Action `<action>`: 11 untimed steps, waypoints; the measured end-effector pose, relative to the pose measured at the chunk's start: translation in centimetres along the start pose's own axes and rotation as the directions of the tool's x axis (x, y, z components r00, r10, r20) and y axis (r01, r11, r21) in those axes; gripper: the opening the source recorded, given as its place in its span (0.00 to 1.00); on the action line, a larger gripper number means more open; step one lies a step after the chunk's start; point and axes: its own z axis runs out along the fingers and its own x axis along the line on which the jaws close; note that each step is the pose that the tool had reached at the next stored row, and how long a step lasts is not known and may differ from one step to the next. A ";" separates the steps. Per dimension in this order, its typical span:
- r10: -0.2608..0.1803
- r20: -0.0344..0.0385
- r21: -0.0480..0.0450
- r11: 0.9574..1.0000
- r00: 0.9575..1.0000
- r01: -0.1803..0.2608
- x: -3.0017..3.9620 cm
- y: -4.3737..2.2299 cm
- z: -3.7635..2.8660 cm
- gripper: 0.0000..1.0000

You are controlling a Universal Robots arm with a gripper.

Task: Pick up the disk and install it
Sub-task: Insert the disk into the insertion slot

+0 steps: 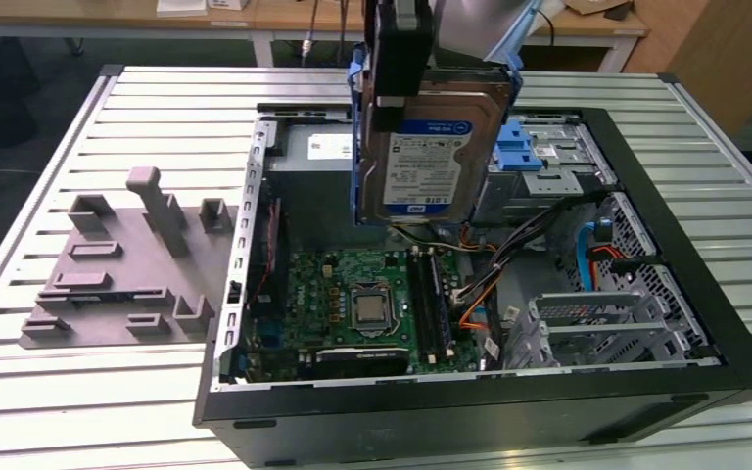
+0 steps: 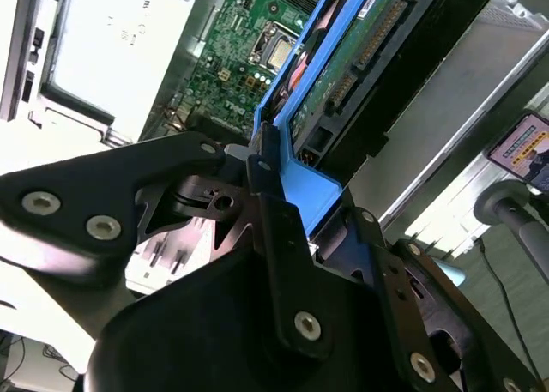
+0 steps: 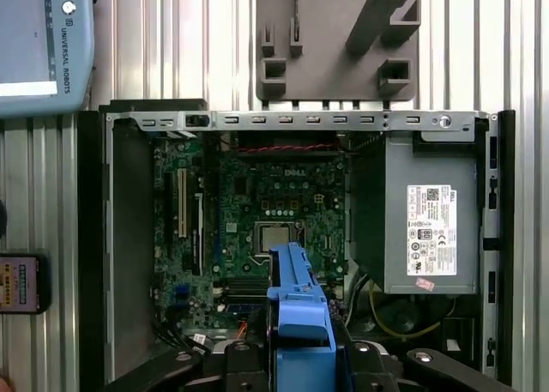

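Pinches the flat silver metal disk [image 1: 429, 157] in its blue plastic frame [image 3: 296, 310] with the black gripper [image 1: 399, 59], on edge at the top middle of the exterior view, over the open black computer case [image 1: 481, 411], likely to slide in.

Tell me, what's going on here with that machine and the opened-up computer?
A robot arm's claw grips the disk, a silver hard drive in a blue frame, and holds it upright in the air over the open computer case. The case lies on a slatted metal table with its motherboard exposed. The disk is not yet seated in the case.
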 end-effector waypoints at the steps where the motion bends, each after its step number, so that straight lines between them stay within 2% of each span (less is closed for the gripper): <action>1: 0.000 0.000 0.000 1.000 1.000 0.000 0.15 -0.03 0.03 0.36; 6: 0.000 -0.002 0.000 1.000 1.000 0.000 0.92 -0.34 0.20 0.36; 8: 0.000 -0.002 0.000 1.000 1.000 0.000 1.10 -0.88 0.28 0.36; 11: 0.000 -0.002 0.000 1.000 1.000 0.000 1.18 -2.03 0.31 0.36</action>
